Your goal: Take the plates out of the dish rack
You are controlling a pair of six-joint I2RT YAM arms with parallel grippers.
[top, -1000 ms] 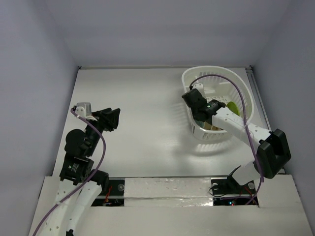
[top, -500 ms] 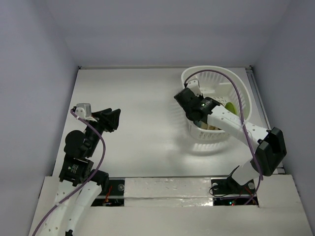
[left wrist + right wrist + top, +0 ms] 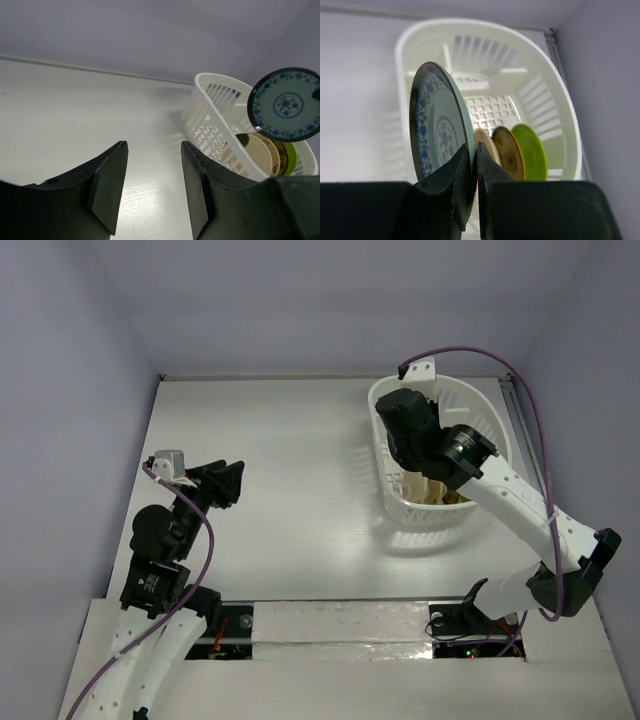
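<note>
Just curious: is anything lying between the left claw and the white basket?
Nothing: in the left wrist view, only bare white table stretches from the left gripper to the dish rack.

Splayed left tool [image 3: 153, 160], pinched right tool [image 3: 473, 156]

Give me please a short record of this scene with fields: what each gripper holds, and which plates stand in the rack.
right gripper: shut on the teal patterned plate, held on edge above the dish rack
left gripper: open, empty, over the table
plates in rack: two cream plates, amber plate, lime green plate, all on edge
task state: one plate lifted, four not yet unloaded
</note>
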